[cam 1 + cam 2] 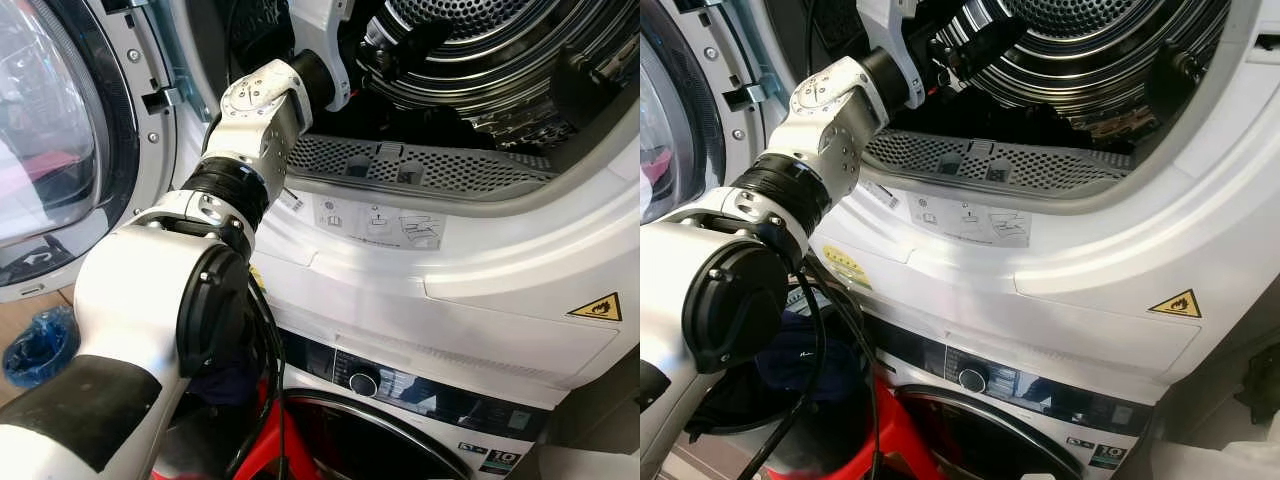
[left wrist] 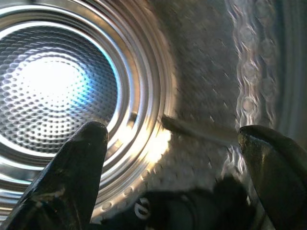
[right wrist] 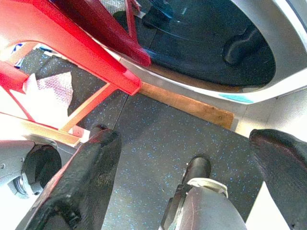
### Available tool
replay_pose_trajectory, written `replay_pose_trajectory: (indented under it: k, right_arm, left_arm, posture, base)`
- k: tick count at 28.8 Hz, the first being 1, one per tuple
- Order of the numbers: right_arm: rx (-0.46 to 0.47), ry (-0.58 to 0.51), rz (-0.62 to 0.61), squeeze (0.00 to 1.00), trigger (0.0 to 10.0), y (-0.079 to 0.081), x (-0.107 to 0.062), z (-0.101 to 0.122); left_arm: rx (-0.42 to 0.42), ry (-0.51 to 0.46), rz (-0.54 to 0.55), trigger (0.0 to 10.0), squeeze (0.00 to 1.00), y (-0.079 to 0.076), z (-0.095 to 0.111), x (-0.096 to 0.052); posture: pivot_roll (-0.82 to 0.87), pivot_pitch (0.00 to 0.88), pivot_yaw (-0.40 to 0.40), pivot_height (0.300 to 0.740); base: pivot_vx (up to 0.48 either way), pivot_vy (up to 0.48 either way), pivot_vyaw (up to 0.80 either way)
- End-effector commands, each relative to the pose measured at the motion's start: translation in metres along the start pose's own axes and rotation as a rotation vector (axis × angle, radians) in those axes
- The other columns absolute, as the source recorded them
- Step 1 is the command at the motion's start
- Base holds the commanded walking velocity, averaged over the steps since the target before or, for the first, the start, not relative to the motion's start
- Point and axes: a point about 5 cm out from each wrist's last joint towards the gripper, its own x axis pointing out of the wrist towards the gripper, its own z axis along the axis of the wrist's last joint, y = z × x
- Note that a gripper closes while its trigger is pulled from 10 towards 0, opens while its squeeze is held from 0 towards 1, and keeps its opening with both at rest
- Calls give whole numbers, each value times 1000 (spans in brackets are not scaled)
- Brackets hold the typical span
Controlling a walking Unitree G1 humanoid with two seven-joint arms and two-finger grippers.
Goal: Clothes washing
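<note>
A: What is seen of the machines, and how many are counted?

B: Two are counted, stacked. The white upper machine with the ribbed steel drum (image 1: pixel 470 60) is set on the white lower machine with the black control strip and round knob (image 1: pixel 420 385). The upper machine's round glass-windowed door (image 1: pixel 60 140) is swung wide to the robot's left, presumably so that the drum can be reached.

A: Where is the left tool placed?

B: The silver left arm (image 1: pixel 250 130) is stretched over the grey perforated panel at the lower edge of the drum mouth (image 1: pixel 420 165), and the left tool (image 2: pixel 172 143) is held inside the drum. Its two black fingers (image 2: pixel 72 177) are held wide apart, with nothing between them. It is judged that clothing is being reached for.

A: And the clothes themselves?

B: One dark garment (image 2: pixel 187 211) is made out low in the drum, just under the fingers; more cannot be told. A second dark bundle (image 1: pixel 805 365) is seen in the dark grey tub by the red chair, below the left arm.

A: The right tool?

B: It (image 3: pixel 192 172) is hung idle above the dark speckled floor (image 3: pixel 158 139), its fingers spread apart and empty.

A: Anything smaller?

B: One yellow triangular flame warning sticker (image 1: pixel 597 307) is fixed near the right edge of the upper machine's front.
</note>
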Motion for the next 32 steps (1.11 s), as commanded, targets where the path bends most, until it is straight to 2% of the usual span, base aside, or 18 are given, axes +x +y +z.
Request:
replay_pose_trajectory:
  k: [1, 4, 7, 12, 15, 18, 19, 20, 21, 24, 26, 29, 30, 31, 32]
  right_arm:
    - [10, 7, 10, 0, 10000, 5, 0, -2]
    - [10, 7, 10, 0, 10000, 5, 0, -2]
    - [9, 7, 10, 0, 10000, 5, 0, -2]
    - [11, 4, 11, 0, 10000, 6, 0, -1]
    - [15, 2, 11, 0, 10000, 6, 0, -1]
    - [16, 2, 11, 0, 10000, 6, 0, -1]
    - [16, 2, 11, 0, 10000, 7, 0, -1]
    - [17, 2, 12, 0, 10000, 7, 0, -1]
    - [18, 2, 13, 0, 10000, 8, 0, -1]
    - [17, 1, 14, 0, 10000, 8, 0, -1]
    - [17, -1, 13, 0, 10000, 9, 0, -1]
    - [15, -4, 13, 0, 10000, 9, 1, 0]
    - [12, -8, 10, 0, 10000, 8, 1, 1]
    - [12, -8, 10, 0, 10000, 8, 1, 1]
    - [6, -9, 8, 0, 10000, 7, 1, 2]
  left_arm:
    - [119, 63, -108, 10000, 1000, -7, -4, -1]
    - [302, 158, -261, 10000, 1000, -21, -15, -1]
    - [375, 157, -292, 10000, 1000, -25, -13, 1]
    - [470, 58, -310, 10000, 1000, -30, 2, 5]
    - [531, -54, -293, 10000, 1000, -30, 19, 7]
    - [504, -167, -302, 10000, 1000, -34, 29, 6]
    - [480, -200, -311, 10000, 596, -36, 30, 5]
    - [473, -230, -319, 10000, 0, -38, 29, 3]
    - [454, -276, -315, 10000, 0, -40, 25, -2]
    - [436, -307, -312, 10000, 0, -43, 21, -7]
    - [407, -328, -380, 10000, 0, -57, 9, -20]
    - [376, -319, -438, 10000, 0, -69, -1, -35]
    - [366, -307, -473, 10000, 0, -83, -10, -48]
    - [366, -307, -473, 10000, 0, -83, -10, -48]
    - [385, -290, -522, 10000, 0, -98, -16, -61]
  posture:
    - [-34, 0, 119, 740]
    - [-31, 0, 117, 740]
    - [-30, 0, 117, 740]
    - [-32, 0, 117, 740]
    - [-32, 0, 118, 740]
    - [-28, 0, 120, 740]
    - [-27, 0, 120, 740]
    - [-25, 0, 120, 740]
    - [-23, 0, 119, 740]
    - [-19, 0, 121, 740]
    - [-14, 0, 121, 740]
    - [-13, 0, 124, 740]
    - [-2, 0, 121, 740]
    - [-2, 0, 121, 740]
    - [8, 0, 117, 740]
  base:
    - [0, 0, 0]
    - [0, 0, 0]
    - [0, 0, 0]
    - [0, 0, 0]
    - [0, 0, 0]
    - [0, 0, 0]
    - [0, 0, 0]
    - [0, 0, 0]
    - [0, 0, 0]
    - [0, 0, 0]
    - [0, 0, 0]
    - [0, 0, 0]
    - [0, 0, 0]
    - [0, 0, 0]
    - [0, 0, 0]
